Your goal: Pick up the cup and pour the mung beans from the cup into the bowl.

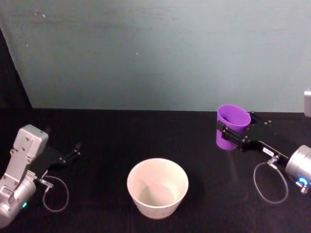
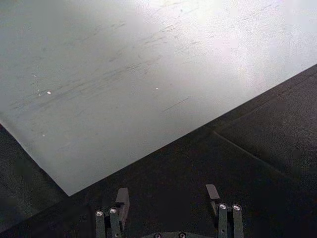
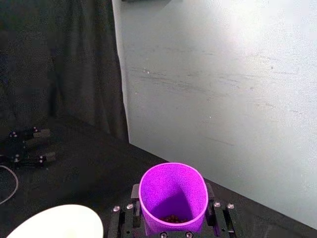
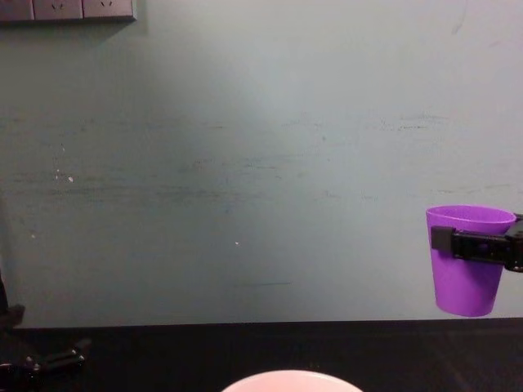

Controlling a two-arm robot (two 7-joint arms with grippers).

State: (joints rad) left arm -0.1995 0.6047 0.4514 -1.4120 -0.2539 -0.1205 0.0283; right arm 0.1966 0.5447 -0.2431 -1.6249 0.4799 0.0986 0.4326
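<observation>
One cup (image 1: 233, 119) sits upright, clamped in the right gripper (image 1: 232, 135) well right of the one bowl (image 1: 160, 208), beans (image 3: 172, 218) clumped in its bottom (can't count 'em), left gripper (image 1: 73, 154) parked wide open, and tipping before it's over the bowl would scatter beans on the table (image 1: 107, 136).

cup (image 1: 235, 120): smooth purple plastic | bowl (image 1: 156, 206): matt white | table (image 1: 107, 141): black cloth

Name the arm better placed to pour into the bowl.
Right. The right gripper holds the cup, beans inside, lifted near the bowl; the left gripper sits open and empty.
</observation>
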